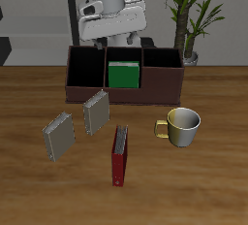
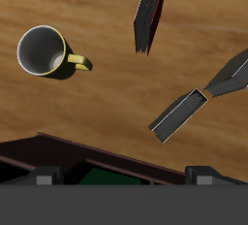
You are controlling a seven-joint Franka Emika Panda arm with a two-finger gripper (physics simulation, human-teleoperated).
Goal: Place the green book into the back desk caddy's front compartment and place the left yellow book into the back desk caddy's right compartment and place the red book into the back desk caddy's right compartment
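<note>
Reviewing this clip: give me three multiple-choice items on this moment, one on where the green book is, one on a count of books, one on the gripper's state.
1. Where is the green book?
A. Lying on the table by the mug
B. In the middle section of the back desk caddy
C. Held in the gripper

2. How many books lie on the table outside the caddy?
A. One
B. Three
C. Five

3. What is the gripper doing?
A. Clamped on the red book
B. Clamped on the mug
C. Holding nothing, above the caddy

Answers:
1 B, green shows inside the middle section.
2 B, two grey-tan books and the red book are on the wood.
3 C, nothing sits between its fingertips; the mug and red book lie apart.
</note>
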